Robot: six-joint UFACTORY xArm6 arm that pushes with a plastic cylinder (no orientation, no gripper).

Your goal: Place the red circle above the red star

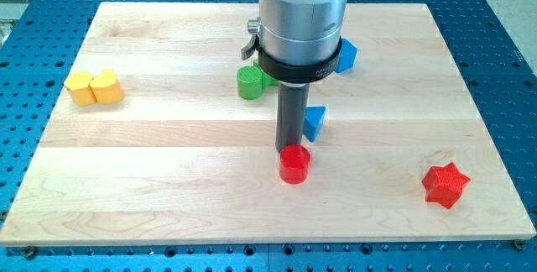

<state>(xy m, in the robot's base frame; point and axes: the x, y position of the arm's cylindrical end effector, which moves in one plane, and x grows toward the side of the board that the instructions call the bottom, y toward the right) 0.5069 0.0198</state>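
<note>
Camera view: one red circle [294,164] was seen mid-board, touched from the far side by my tip [293,148]. One red star [445,185] lay well right. Two blue blocks [315,122] and [346,55], two green [250,81] and two touching yellow blocks [94,88] were counted.

The arm's silver housing [302,12] is cut off by the view's top edge. Part of one green block [249,82] is hidden behind that housing, so its shape cannot be settled. Much of the upper blue block [347,54] is seen. The lower blue block [315,122] is half covered by the rod. Whether my tip [292,149] is touching the red circle [294,164] cannot be told.
</note>
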